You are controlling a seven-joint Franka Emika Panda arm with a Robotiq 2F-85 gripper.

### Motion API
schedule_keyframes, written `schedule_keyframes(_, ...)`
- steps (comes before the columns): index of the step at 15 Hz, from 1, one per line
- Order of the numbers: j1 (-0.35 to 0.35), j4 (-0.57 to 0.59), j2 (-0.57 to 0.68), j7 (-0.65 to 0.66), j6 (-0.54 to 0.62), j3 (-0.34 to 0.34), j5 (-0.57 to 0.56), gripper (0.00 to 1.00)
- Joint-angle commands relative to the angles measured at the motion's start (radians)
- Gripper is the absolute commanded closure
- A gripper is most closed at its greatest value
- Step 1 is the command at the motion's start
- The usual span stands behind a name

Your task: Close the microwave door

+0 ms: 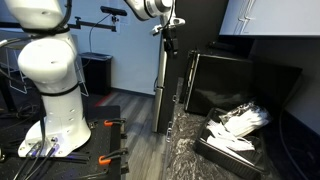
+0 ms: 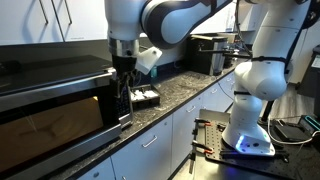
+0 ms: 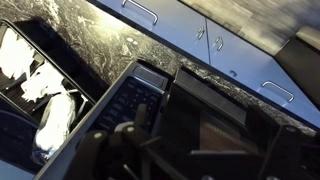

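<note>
**Closing stage, door nearly home.** The gripper (image 2: 125,92) hangs at the free edge of the microwave door (image 2: 50,125), with the control panel (image 3: 125,100) directly ahead of the fingers in the wrist view. The fingers are dark and blurred, but they are wide apart. The door extends sideways from the fingers and looks almost flush with the oven front; latching cannot be confirmed. A tray (image 2: 147,97) lies just beyond them on the countertop (image 2: 190,85). The next move probably calls for a short, square push until the latch seats.
</note>
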Motion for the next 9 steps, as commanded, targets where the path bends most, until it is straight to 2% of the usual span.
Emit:
schedule_keyframes(1,0.027,0.005,0.005,0.002,-0.002,-0.027,-0.005,0.0)
schedule_keyframes(6,0.016,0.013,0.03,0.099,0.043,-0.022,-0.171,0.0)
schedule_keyframes(7,0.014,0.022,0.046,0.123,0.055,-0.024,-0.213,0.18)
schedule_keyframes(9,0.018,0.042,0.079,0.151,0.068,-0.03,-0.274,0.35)
